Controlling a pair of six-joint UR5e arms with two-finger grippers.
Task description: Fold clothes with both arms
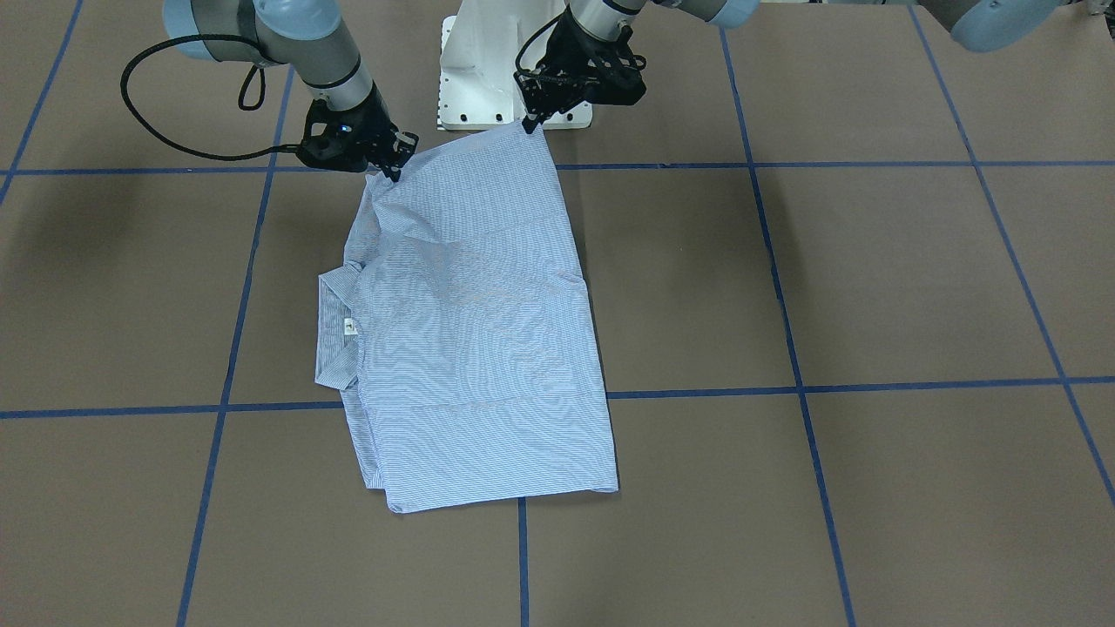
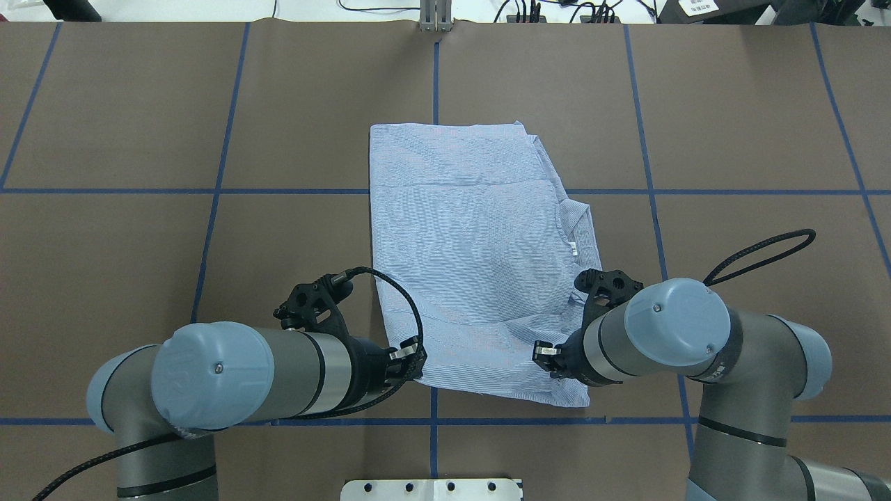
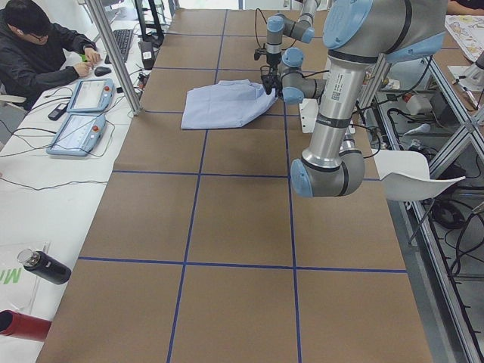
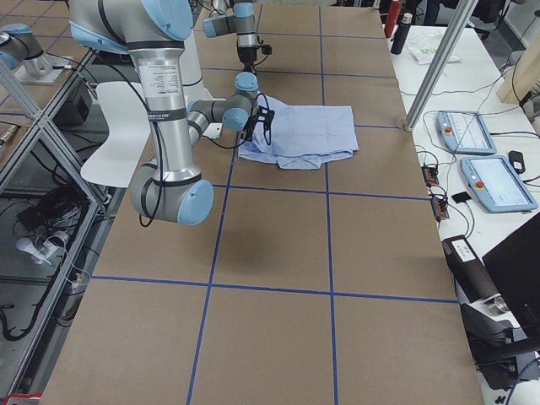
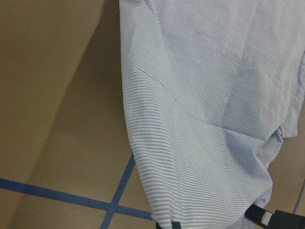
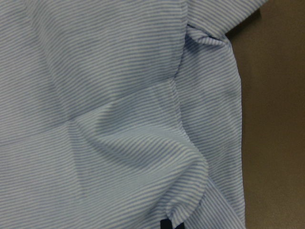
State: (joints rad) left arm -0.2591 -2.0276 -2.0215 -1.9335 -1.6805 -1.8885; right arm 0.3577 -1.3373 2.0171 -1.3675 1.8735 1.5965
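The clothes are one pinstriped light blue shirt (image 1: pixel 470 331) (image 2: pixel 473 243), partly folded into a rectangle on the brown table, with its collar (image 1: pixel 335 331) (image 2: pixel 581 223) and white neck label (image 2: pixel 572 248) toward my right. My left gripper (image 1: pixel 530 124) (image 2: pixel 415 363) is shut on the shirt's near corner by the base. My right gripper (image 1: pixel 394 168) (image 2: pixel 546 353) is shut on the other near corner beside the collar. Both corners are raised a little off the table. Striped cloth (image 5: pixel 205 95) (image 6: pixel 95 95) shows in both wrist views.
The white pedestal base (image 1: pixel 488 70) (image 2: pixel 431 489) stands just behind the held edge. Blue tape lines (image 1: pixel 784 387) grid the table. A person (image 3: pixel 38 45) sits at a side table with teach pendants (image 3: pixel 76 113); bottles (image 3: pixel 41 266) lie nearer along it.
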